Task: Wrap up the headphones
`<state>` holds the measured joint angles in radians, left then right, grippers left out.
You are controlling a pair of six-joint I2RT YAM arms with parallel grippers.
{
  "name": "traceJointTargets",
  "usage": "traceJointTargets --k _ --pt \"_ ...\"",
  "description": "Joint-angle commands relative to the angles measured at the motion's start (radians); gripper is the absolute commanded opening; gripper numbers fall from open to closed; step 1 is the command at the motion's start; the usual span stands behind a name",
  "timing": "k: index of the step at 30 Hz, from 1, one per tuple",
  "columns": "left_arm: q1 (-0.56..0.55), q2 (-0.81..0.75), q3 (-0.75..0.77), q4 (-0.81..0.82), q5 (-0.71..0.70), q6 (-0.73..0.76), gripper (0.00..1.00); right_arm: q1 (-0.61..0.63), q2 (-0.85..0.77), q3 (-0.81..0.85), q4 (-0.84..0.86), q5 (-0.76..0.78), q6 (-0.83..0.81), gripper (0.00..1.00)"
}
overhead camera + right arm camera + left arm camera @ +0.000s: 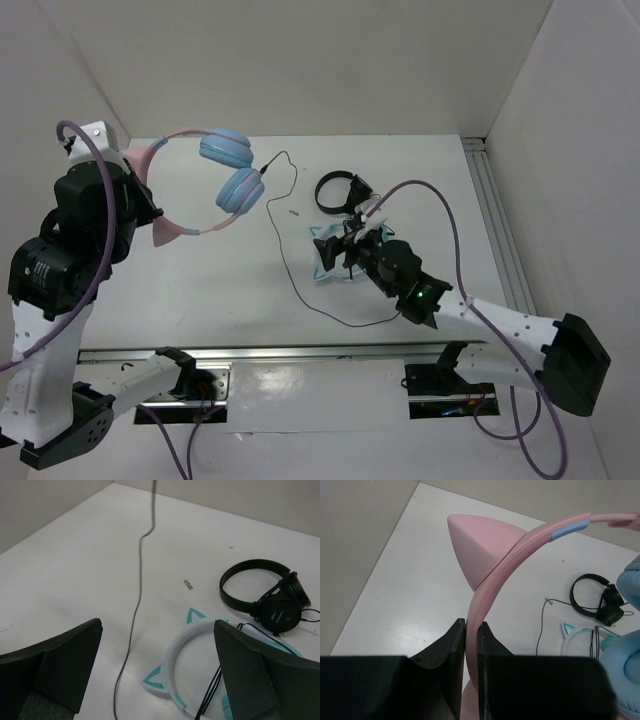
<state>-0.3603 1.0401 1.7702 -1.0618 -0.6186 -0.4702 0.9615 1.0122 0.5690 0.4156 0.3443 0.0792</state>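
Note:
The headphones (225, 150), with a pink headband (492, 575), a pink cat ear (480, 545) and light-blue ear cups (240, 188), hang in the air at the back left. My left gripper (471, 625) is shut on the headband; in the top view it (142, 200) sits at the band's left curve. The thin dark cable (284, 262) trails from the lower cup down across the table. My right gripper (350, 240) hovers open over the table's middle. In the right wrist view it (157, 630) has nothing between its fingers, and the cable (139, 580) lies on the table below.
A white-banded pair with teal cat ears (330, 255) (190, 645) lies under the right gripper. A smaller black pair (335, 190) (265, 595) lies behind it. A tiny scrap (188, 584) rests on the table. White walls close in the left, back and right.

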Motion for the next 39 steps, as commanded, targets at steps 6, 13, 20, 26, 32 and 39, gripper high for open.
traceJointTargets --k 6,13,20,26,32,39 --pt "0.001 -0.015 0.044 -0.010 0.146 -0.030 0.00 -0.247 0.282 0.141 0.202 -0.494 0.019 0.95" --pt "0.001 -0.015 0.044 -0.010 0.177 -0.030 0.00 -0.282 0.481 0.224 0.294 -0.700 0.070 0.90" --pt "0.001 0.003 0.054 -0.010 0.240 -0.039 0.00 -0.352 0.666 0.278 0.527 -0.785 0.200 0.87" --pt "0.001 0.003 0.054 -0.010 0.253 -0.039 0.00 -0.385 0.788 0.333 0.632 -0.797 0.260 0.86" --pt "0.001 0.003 0.054 -0.010 0.263 -0.039 0.00 -0.395 0.893 0.411 0.745 -0.855 0.346 0.81" --pt "0.001 0.003 0.044 -0.001 0.318 -0.039 0.00 -0.386 1.028 0.479 0.865 -0.855 0.422 0.75"
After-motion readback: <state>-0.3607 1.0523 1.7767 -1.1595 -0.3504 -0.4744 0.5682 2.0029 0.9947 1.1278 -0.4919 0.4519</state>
